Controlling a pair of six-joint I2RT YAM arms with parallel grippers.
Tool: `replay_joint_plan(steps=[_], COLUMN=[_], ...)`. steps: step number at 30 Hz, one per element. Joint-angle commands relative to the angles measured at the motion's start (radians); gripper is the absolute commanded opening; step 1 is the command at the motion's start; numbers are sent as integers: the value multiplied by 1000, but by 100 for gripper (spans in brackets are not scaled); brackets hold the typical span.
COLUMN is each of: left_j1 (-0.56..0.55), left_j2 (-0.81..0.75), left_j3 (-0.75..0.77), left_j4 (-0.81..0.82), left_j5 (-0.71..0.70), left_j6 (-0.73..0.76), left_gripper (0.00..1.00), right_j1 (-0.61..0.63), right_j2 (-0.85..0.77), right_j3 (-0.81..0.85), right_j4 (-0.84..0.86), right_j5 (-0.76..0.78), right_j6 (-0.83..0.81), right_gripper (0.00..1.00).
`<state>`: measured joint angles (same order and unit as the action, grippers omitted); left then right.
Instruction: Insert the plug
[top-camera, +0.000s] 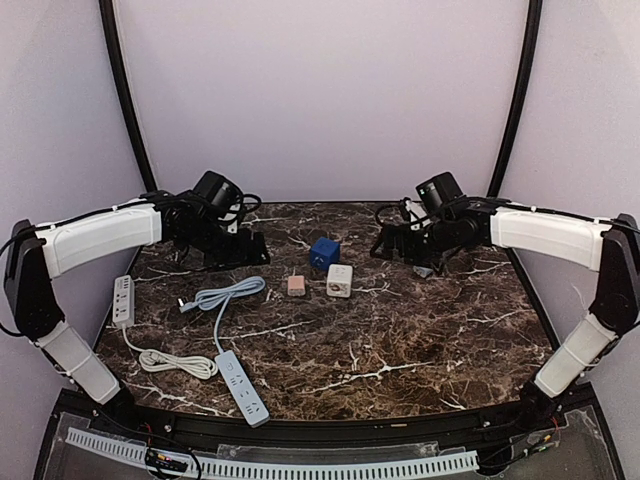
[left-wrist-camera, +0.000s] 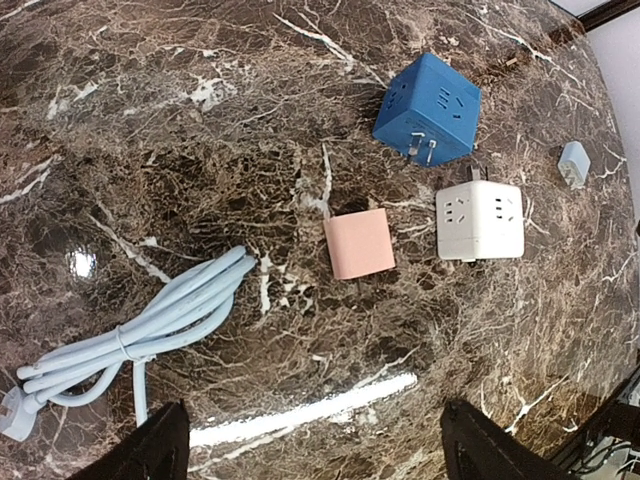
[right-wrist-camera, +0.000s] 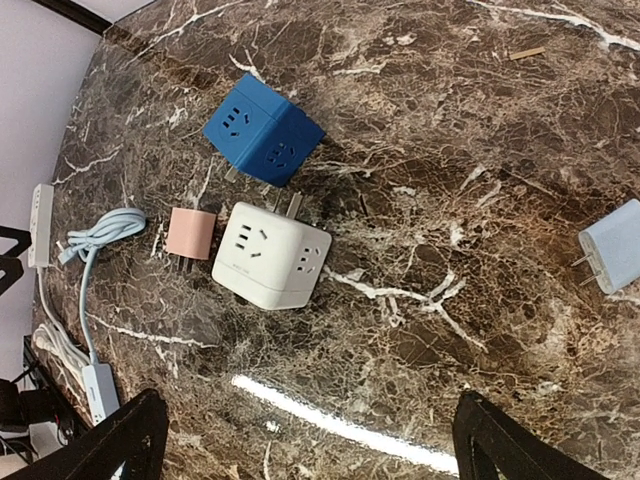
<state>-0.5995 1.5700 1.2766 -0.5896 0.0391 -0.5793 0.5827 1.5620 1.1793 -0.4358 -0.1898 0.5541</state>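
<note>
A: Starting from the largest item, what is seen?

B: A dark marble table (top-camera: 400, 340) is seen across the middle of the top view. The left arm (top-camera: 100, 235) is extended in from the left edge and the right arm (top-camera: 545, 230) from the right edge.

A: How are the tools set?

B: The left gripper (left-wrist-camera: 320, 445) is held spread above the marble, with its fingertips (left-wrist-camera: 150, 450) seen far apart along the bottom of the left wrist view. The right gripper (right-wrist-camera: 310, 440) is likewise spread wide.

A: Where is the plug found?

B: The plug (left-wrist-camera: 15, 415) is seen at the lower left corner of the left wrist view. It lies on the marble at the end of a bundled pale blue cord (left-wrist-camera: 150, 320). That cord is run down to a pale blue power strip (top-camera: 243, 387) at the lower centre of the top view. A white power strip (top-camera: 123, 298) is laid near the left edge, with its white cord (top-camera: 175, 362) looped below it.

A: And the smaller pieces?

B: A blue cube socket (top-camera: 323, 252) is placed at the centre of the top view. A white cube socket (top-camera: 339, 281) is set just beside it, lower right. A pink adapter (top-camera: 296, 286) is laid just left of the white cube. A small pale blue adapter (right-wrist-camera: 612, 258) is seen at the right edge of the right wrist view, well apart from the cubes.
</note>
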Motion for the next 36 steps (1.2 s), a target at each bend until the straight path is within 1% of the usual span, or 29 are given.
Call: replay_joint_plan(steps=[1, 6, 12, 18, 25, 36], left_j1=[-9, -10, -10, -10, -10, -10], left_j2=[-9, -45, -87, -101, -110, -164], left_j3=[20, 21, 6, 0, 2, -72], left_j4=[3, -14, -48, -77, -107, -117], left_j5=[-17, -7, -14, -15, -14, -21], left_j6=[14, 57, 114, 149, 174, 159], left_gripper=[87, 87, 87, 87, 87, 86], right_j1=[49, 98, 154, 184, 199, 206], right_j2=[39, 125, 230, 364, 489, 631], right_j3=[28, 83, 189, 349, 490, 664], right_j4=[-3, -8, -32, -151, -245, -358], right_j5=[56, 65, 112, 180, 182, 186], right_j6=[-1, 18, 64, 116, 147, 170], right_gripper=[99, 99, 99, 99, 99, 98])
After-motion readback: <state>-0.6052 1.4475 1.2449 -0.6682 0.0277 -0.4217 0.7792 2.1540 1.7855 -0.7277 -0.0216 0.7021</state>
